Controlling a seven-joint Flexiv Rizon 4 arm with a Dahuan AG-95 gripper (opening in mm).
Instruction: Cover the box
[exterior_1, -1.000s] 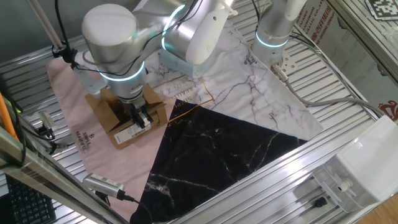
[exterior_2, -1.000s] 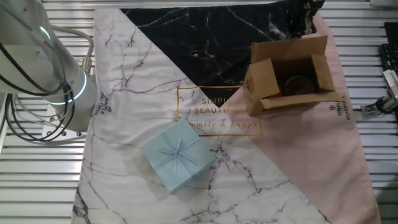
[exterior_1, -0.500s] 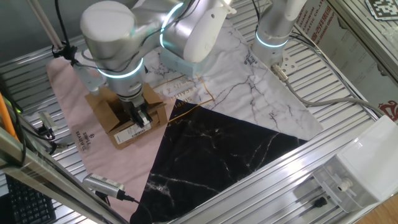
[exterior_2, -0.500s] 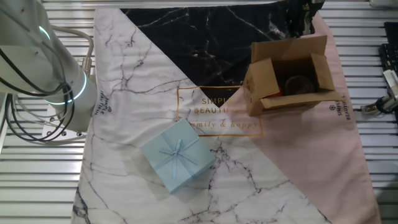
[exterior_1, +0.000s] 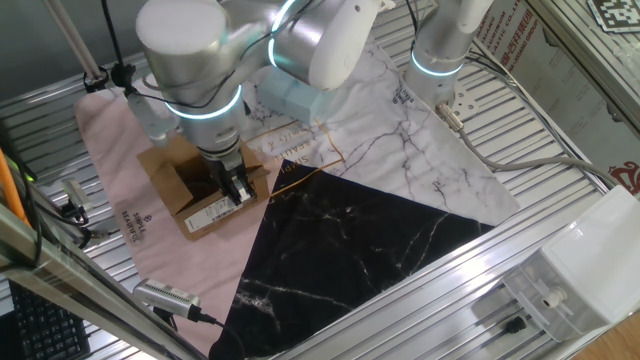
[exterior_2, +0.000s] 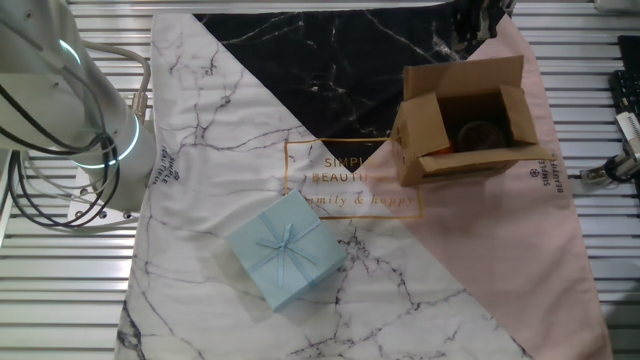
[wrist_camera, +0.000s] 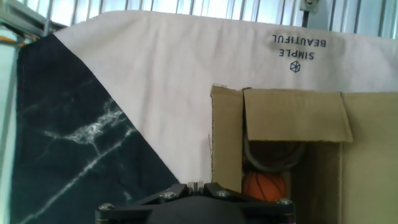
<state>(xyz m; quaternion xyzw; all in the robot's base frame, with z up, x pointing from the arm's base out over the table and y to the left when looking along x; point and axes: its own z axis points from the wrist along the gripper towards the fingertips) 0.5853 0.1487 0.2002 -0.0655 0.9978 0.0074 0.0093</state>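
In the hand view, the dark body of the claw (wrist_camera: 196, 202) filled the lower centre of the frame, and its fingertips were visible, closed together. Just behind it, in the lower right of the frame, stood the box (wrist_camera: 292, 143), open, with one short flap folded a little inward at its top edge. Inside the box, low in the opening, an orange ball (wrist_camera: 265, 185) was visible, with a dark curved object above it that I cannot identify. The box rested on the pink part of a cloth (wrist_camera: 155, 81), and the black marble part of this cloth took the left side of the frame.

In one fixed view, the claw (exterior_1: 236, 186) hung at the left centre of the frame, over the near side of the box (exterior_1: 190, 190), close to its white label (exterior_1: 213, 211). I cannot tell if it touched the cardboard. The arm (exterior_1: 200, 70) rose above it in the upper left.

In the other fixed view, the box (exterior_2: 462, 125) was in the upper right of the frame, its flaps spread open, near the border of the pink and black parts of the cloth (exterior_2: 500, 260). The claw (exterior_2: 476, 20) appeared only as a dark shape at the top edge, behind the box. Well apart from the box, in the lower left centre, a pale blue gift package (exterior_2: 286, 250) lay on the white marble part. The metal bench (exterior_2: 60, 280) showed around the cloth.
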